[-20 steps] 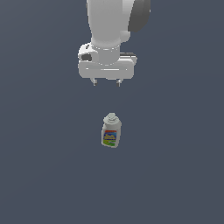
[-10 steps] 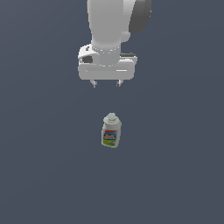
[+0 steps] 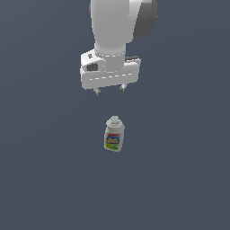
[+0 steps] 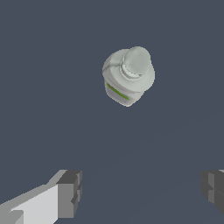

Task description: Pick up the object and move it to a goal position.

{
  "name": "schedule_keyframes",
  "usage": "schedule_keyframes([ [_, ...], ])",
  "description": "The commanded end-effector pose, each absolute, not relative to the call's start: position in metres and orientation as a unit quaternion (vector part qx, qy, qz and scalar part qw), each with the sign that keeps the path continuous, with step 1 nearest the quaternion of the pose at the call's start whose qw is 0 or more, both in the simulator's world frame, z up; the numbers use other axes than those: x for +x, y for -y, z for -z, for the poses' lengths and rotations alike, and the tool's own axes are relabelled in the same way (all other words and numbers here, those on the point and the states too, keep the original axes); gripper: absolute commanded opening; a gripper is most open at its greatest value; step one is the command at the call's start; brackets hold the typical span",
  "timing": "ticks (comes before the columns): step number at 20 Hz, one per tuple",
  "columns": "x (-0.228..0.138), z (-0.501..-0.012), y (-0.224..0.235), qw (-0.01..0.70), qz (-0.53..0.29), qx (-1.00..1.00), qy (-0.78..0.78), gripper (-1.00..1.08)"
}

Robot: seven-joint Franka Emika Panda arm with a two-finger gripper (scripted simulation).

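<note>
1. In the exterior view, my white two-fingered pincer (image 3: pixel 109 89) hangs under my bulky white arm (image 3: pixel 116 27), above a flat dark grey-blue floor (image 3: pixel 40 179). Only the short tips of my two fingers (image 3: pixel 96 91) show below the pale hand block, spread apart with nothing between them.
2. In the same view, the small white plastic cleanser bottle (image 3: pixel 113 134) stands upright on the floor, lower in the picture than my pincer and well apart from it. Its white cap (image 3: pixel 114 120) is on top, and its label (image 3: pixel 113 140) shows bands of red, blue, yellow and green. It touches nothing but the floor.
3. In the wrist view, I look down on the bottle (image 4: pixel 128 75) almost from above: the round white cap (image 4: pixel 136 61) sits over the white shoulders, and only a thin green strip of the label (image 4: pixel 117 92) shows on the side.
4. In that wrist view, my two dark grey fingertip pads (image 4: pixel 70 192) sit at opposite edges of the picture, wide apart, so my pincer (image 4: pixel 142 190) is released and holds nothing. The bottle lies clear of both pads, not between them, with bare floor (image 4: pixel 43 65) all around it.
</note>
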State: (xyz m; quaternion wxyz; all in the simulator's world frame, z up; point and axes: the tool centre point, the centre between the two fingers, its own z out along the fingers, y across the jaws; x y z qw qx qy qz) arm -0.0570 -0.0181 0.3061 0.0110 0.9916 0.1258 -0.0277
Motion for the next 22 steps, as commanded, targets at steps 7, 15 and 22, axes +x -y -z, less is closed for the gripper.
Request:
schedule_keyframes([
  [7, -0.034, -0.302, 0.015, 0.01, 0.024, 0.971, -0.238, 1.0],
  [15, -0.012, -0.297, 0.012, 0.008, 0.02, 0.94, -0.341, 1.0],
  [22, 0.006, -0.292, 0.01, 0.006, 0.015, 0.904, -0.427, 1.0],
])
